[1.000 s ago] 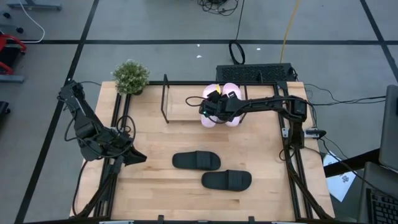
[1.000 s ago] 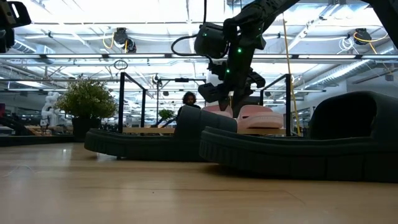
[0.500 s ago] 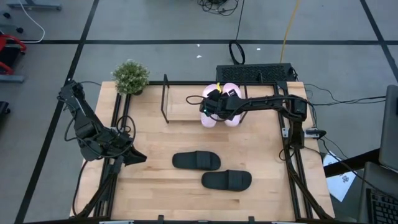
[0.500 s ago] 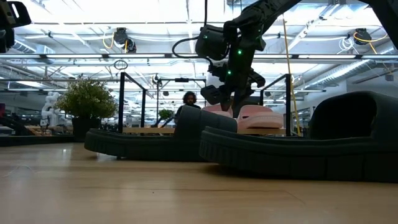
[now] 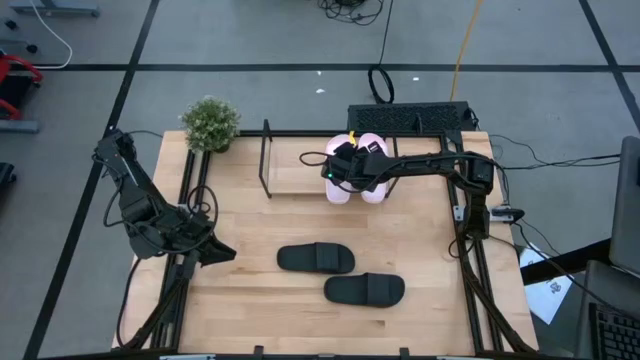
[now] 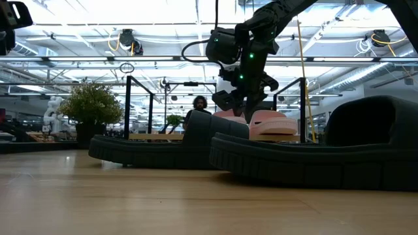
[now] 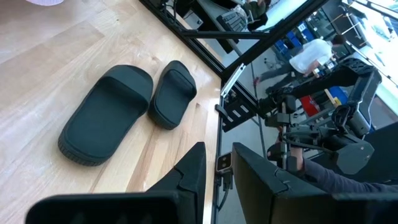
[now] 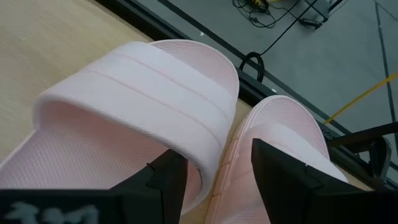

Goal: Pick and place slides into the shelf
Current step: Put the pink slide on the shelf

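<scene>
The right gripper (image 5: 347, 168) hangs over the two pale pink slides (image 5: 358, 165) at the right end of the shelf (image 5: 290, 172), a low rack of thin black rods with a light wooden board. In the right wrist view its dark fingers (image 8: 166, 180) are spread apart, one over the wide ribbed strap of the nearer pink slide (image 8: 140, 124), the other by the second pink slide (image 8: 280, 134) that lies touching beside it. They hold nothing. The pink foam has a fine dotted texture and rounded edges.

The two black slides (image 5: 340, 273) lie flat on the wooden counter (image 5: 250, 310), near each other, well apart from the shelf. Their surface is matte and smooth.

The left gripper (image 5: 222, 250) waits raised at the left side of the counter, its fingers (image 7: 189, 177) a little apart and empty. A small bushy plant (image 5: 210, 122) stands at the far left corner.
</scene>
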Robot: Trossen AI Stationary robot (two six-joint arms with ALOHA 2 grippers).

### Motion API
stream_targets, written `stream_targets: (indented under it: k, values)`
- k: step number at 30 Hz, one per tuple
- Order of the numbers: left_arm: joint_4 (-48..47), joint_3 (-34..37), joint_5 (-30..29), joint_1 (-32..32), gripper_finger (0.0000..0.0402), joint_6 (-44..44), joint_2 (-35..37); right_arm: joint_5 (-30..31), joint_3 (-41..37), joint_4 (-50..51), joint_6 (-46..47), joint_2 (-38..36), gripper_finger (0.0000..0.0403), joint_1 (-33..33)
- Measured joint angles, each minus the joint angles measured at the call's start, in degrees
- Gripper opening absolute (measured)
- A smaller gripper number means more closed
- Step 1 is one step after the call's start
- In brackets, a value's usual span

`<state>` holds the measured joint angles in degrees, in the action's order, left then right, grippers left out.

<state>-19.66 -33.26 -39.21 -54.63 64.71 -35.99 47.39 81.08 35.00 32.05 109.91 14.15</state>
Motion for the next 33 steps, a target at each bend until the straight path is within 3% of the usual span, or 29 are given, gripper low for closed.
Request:
stream_targets:
  k: [33]
  values:
    - [0.00, 0.00, -0.39, 0.02, 0.0074, 0.02, -0.02, 2.08, 0.04, 5.31, 0.66, 0.00, 0.0166, 0.17]
